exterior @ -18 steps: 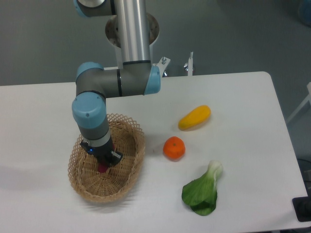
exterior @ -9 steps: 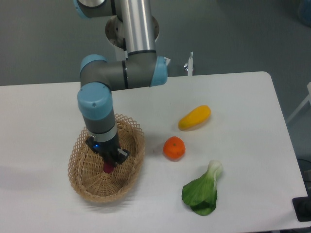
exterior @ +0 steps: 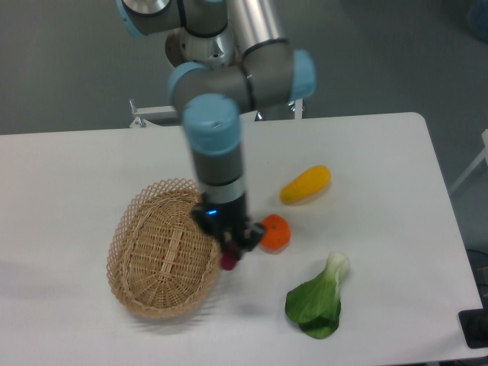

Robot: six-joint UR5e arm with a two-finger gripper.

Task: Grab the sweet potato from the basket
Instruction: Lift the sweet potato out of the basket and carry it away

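Observation:
My gripper [exterior: 230,252] is shut on the sweet potato [exterior: 227,262], a small magenta tuber whose lower end shows below the fingers. It hangs in the air just past the right rim of the oval wicker basket [exterior: 164,248], above the white table. The basket holds nothing that I can see. Most of the sweet potato is hidden by the gripper.
A round orange [exterior: 275,232] lies right beside the gripper on its right. A yellow squash [exterior: 305,184] lies further back right. A green bok choy [exterior: 319,300] lies at the front right. The table's front edge is near the basket.
The arm has lifted the sweet potato out of the basket and swung right, from the basket's middle to just beyond its right rim, near the orange.

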